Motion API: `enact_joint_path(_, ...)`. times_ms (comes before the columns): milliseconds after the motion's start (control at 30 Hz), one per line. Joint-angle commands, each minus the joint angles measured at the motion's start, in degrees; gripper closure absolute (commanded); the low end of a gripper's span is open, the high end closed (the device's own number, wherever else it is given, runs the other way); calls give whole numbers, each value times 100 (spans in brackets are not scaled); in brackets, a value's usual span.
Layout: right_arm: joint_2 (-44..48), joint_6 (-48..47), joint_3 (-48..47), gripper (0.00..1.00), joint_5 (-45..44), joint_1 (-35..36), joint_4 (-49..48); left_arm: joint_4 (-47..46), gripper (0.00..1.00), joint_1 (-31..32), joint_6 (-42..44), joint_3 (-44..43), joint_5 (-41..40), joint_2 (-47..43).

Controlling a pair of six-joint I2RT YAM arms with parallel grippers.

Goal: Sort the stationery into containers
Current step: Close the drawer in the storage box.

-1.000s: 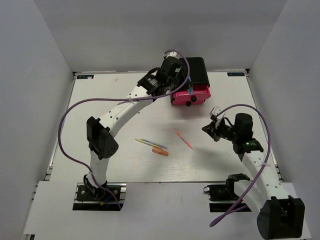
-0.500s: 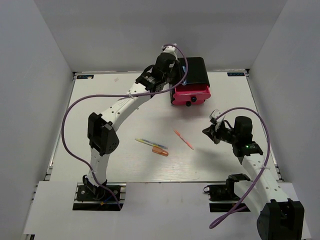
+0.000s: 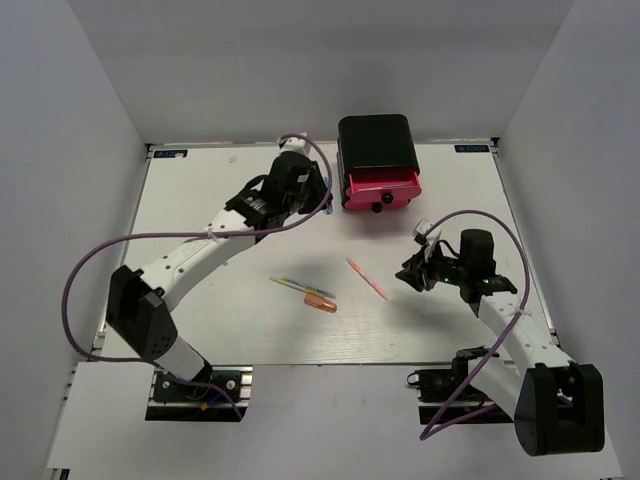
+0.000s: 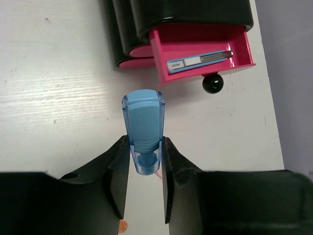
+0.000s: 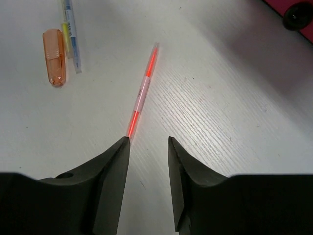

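The black cabinet (image 3: 375,148) stands at the table's back, its top pink drawer (image 3: 381,187) pulled open. In the left wrist view the open drawer (image 4: 161,46) holds a blue-and-white item (image 4: 198,60); two lower pink drawers (image 4: 132,62) sit pushed in. My left gripper (image 3: 312,195) (image 4: 145,143) is shut on a translucent blue cap-like piece (image 4: 143,120), left of and apart from the cabinet. My right gripper (image 3: 412,272) (image 5: 148,142) is open just right of a red pen (image 3: 367,279) (image 5: 143,93), whose near end lies at the left fingertip.
A blue pen, a yellow pen (image 3: 295,286) (image 5: 70,34) and an orange cap (image 3: 320,302) (image 5: 55,63) lie side by side near the table's middle. The drawer's black knob (image 4: 212,83) (image 5: 297,14) juts forward. White walls enclose the table on three sides.
My left arm has drawn back from above the open drawer, down and to the left, still holding the blue piece. My right gripper has come down a little and begun to open.
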State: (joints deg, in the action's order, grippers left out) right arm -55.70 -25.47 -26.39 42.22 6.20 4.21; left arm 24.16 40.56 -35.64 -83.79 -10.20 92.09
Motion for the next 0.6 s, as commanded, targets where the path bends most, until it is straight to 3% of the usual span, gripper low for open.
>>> enact_joint_path(0,-151,-45,-279,56,164,57,-140,-157,100,-39,-399,582,-202,-560)
enact_joint_path(200,-573,-63,-568,55,190,145,-113,35,100,-39,-909,1285,43,-325)
enact_joint_path(567,-942,-89,-771,51,103,566,89,185,100,-39,-1094,1137,97,880)
